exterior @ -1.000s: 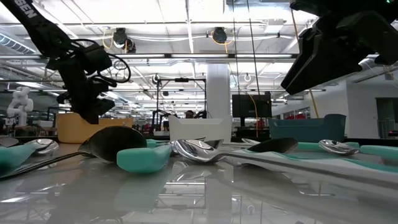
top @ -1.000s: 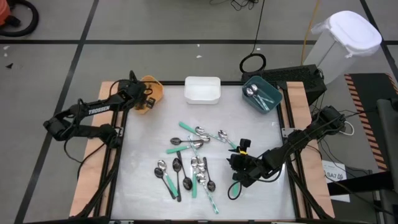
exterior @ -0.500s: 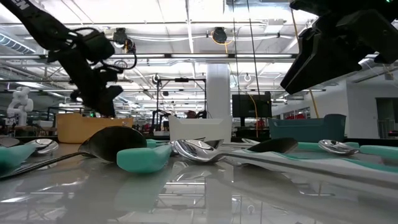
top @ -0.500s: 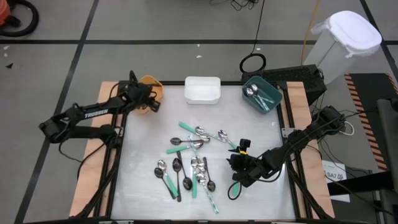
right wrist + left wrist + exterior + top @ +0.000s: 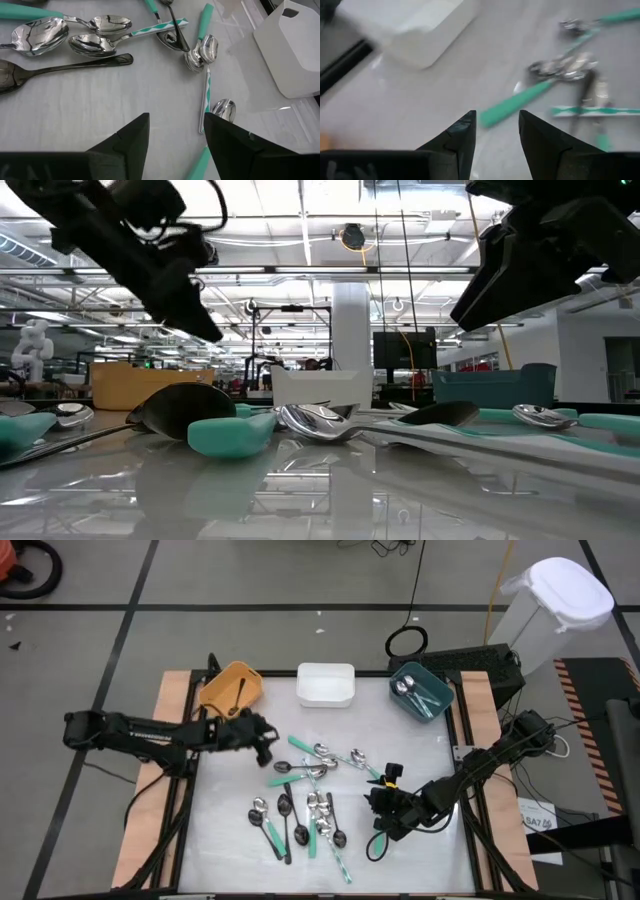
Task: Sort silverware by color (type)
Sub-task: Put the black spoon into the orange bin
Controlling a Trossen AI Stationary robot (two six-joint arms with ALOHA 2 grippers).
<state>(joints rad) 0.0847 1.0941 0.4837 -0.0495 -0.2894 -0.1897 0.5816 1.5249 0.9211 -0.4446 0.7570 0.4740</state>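
While one black-handled spoon (image 5: 239, 692) lay dropped in the orange plastic bin (image 5: 222, 683), the left gripper (image 5: 262, 740), empty, jaws apart, had swung back toward the scattered mint, black and patterned spoons (image 5: 310, 802); right gripper (image 5: 383, 805) waited open

Around my table: grey floor (image 5: 300, 600) with dark tape lines (image 5: 120, 635), white lidded bin (image 5: 552, 605) off the far right corner. Beyond it, open hall, white column (image 5: 351, 330), ceiling strip lights (image 5: 300, 200), monitor (image 5: 404, 350).

Spoons (image 5: 310, 795) scattered mid-table, black, mint, green-and-white patterned handles
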